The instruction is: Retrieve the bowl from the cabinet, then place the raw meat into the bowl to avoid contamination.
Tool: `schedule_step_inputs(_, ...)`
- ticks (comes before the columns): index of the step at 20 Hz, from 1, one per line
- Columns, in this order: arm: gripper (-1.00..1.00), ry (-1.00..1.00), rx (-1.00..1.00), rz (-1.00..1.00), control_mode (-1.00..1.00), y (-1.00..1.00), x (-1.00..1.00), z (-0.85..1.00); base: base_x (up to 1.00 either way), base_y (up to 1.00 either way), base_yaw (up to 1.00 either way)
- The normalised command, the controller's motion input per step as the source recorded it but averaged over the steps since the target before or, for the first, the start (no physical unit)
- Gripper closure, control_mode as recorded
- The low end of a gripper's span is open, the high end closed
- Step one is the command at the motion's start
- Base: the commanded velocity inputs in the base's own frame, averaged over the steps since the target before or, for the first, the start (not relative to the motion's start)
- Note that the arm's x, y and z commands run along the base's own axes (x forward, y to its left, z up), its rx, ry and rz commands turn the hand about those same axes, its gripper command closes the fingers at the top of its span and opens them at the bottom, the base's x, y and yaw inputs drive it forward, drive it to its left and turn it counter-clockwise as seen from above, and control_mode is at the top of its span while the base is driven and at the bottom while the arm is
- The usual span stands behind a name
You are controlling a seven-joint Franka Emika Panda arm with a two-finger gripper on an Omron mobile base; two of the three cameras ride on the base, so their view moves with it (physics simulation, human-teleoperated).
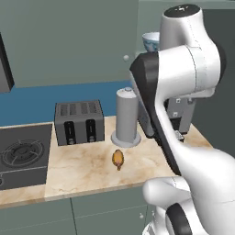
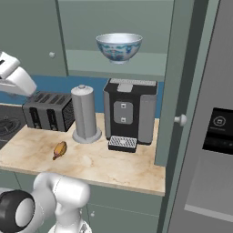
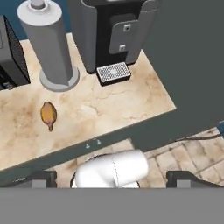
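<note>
The pale blue-white bowl (image 2: 119, 46) stands upright on the inner shelf of the cabinet (image 2: 113, 68), whose right door (image 2: 182, 82) is swung open; its rim also peeks past my arm (image 1: 150, 42). The raw meat (image 2: 60, 149) (image 1: 118, 158) (image 3: 48, 114) lies on the marble counter in front of the grey canister. My gripper (image 3: 113, 179) is open, its fingertips (image 3: 41, 177) far apart with nothing between them. It hangs out in front of the counter edge, looking down on the counter, well away from both bowl and meat.
A toaster (image 2: 49, 110), a tall grey canister (image 2: 85, 113) and a coffee machine (image 2: 129, 111) line the back of the counter (image 2: 113, 168). A stove (image 1: 23, 153) is at the left and a fridge (image 2: 214, 136) at the right. The open door has a knob (image 2: 180, 119).
</note>
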Motion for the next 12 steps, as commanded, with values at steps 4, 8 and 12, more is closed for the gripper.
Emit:
schedule_step_inputs(4, -1.00, -0.48, 0.00, 0.00, -1.00, 0.46, 0.03, 0.02, 0.00, 0.00, 0.00)
schedule_step_inputs(8, -1.00, -0.34, 0.00, 0.01, -1.00, 0.08, 0.34, 0.22, 0.00, 0.00, 0.00)
schedule_step_inputs(12, -1.00, -0.18, 0.00, 0.16, -1.00, 0.00, 0.44, 0.54, 0.00, 0.00, 0.00)
